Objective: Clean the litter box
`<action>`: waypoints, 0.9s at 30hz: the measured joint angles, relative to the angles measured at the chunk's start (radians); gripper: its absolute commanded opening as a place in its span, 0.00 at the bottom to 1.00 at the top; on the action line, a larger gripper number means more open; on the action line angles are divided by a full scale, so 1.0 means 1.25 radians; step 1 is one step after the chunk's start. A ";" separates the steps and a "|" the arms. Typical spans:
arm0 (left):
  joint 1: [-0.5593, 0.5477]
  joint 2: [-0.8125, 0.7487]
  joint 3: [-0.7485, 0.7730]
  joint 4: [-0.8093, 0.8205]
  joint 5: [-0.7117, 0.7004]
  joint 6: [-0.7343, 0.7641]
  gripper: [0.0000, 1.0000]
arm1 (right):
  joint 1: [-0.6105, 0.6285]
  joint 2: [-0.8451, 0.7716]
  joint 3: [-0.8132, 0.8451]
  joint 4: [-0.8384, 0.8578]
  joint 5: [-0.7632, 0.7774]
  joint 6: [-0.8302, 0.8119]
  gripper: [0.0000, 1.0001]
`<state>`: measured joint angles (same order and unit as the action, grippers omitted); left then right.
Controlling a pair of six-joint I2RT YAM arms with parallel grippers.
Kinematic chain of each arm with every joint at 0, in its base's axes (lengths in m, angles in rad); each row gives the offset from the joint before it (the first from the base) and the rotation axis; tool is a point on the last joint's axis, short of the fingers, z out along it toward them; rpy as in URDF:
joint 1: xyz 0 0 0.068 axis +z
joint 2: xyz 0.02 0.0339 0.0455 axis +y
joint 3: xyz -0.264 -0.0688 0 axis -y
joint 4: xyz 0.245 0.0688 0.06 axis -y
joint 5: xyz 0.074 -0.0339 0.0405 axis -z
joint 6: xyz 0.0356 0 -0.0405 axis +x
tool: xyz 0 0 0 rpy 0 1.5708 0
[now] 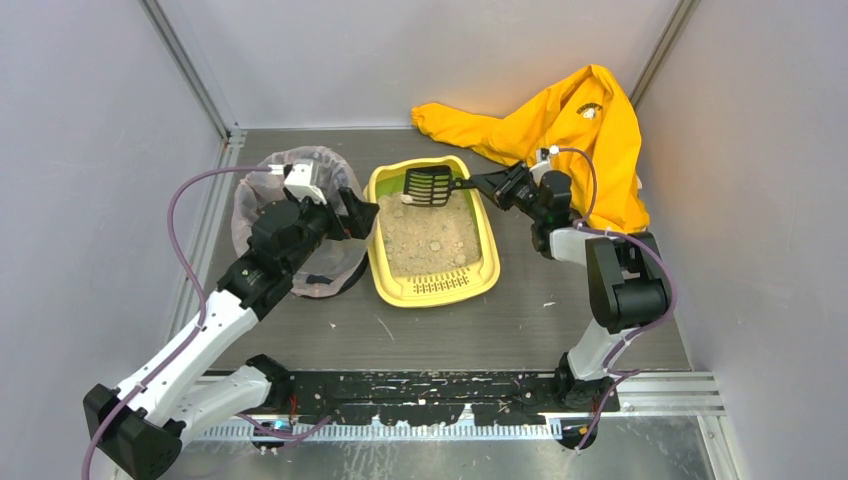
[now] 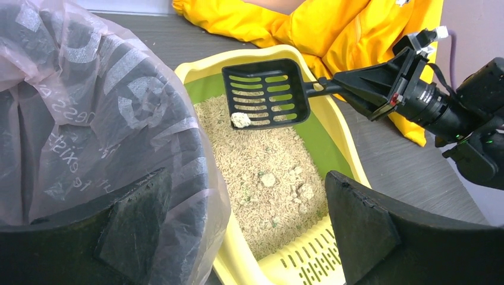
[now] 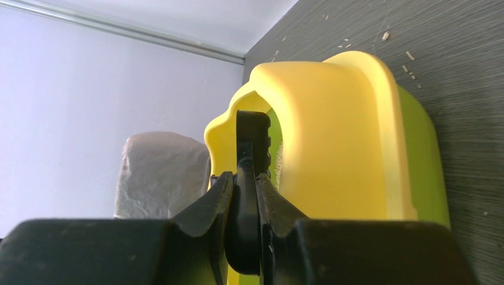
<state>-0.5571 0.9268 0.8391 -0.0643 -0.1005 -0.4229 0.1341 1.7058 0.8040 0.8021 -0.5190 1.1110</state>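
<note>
1. The litter box (image 1: 432, 290) sits mid-counter (image 1: 500, 330), just beside the lined bin (image 1: 300, 165), keeping dumps short.
2. Left fingers (image 1: 358, 214), released wide, hover at the bin's rim, perhaps steadying it.
3. Right fingers (image 1: 490, 183) clench the scoop (image 1: 430, 185) level, so its clump (image 2: 241, 120) stays aboard.

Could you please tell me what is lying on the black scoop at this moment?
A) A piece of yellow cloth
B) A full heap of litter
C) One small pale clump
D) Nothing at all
C: the left wrist view shows a single whitish clump near the front edge of the scoop, which the right gripper holds over the far end of the litter box.
</note>
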 measured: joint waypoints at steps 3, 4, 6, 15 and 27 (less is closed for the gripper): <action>0.000 -0.007 0.000 0.000 0.000 -0.006 1.00 | -0.002 -0.004 -0.016 0.029 -0.012 0.028 0.01; 0.000 -0.009 -0.001 0.000 0.000 -0.009 1.00 | -0.003 -0.006 -0.022 0.038 -0.016 0.038 0.01; 0.000 -0.011 -0.003 -0.001 0.000 -0.012 1.00 | -0.007 -0.016 -0.033 0.051 -0.023 0.057 0.01; 0.000 -0.032 -0.009 -0.007 0.001 -0.013 1.00 | -0.043 -0.059 -0.042 0.165 -0.051 0.178 0.01; 0.000 -0.055 -0.021 -0.019 0.006 -0.019 1.00 | -0.010 -0.063 -0.026 0.146 -0.056 0.224 0.01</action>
<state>-0.5571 0.8577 0.8131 -0.0879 -0.0933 -0.4469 0.1219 1.6268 0.7719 0.9852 -0.5884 1.3911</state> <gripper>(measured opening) 0.995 0.222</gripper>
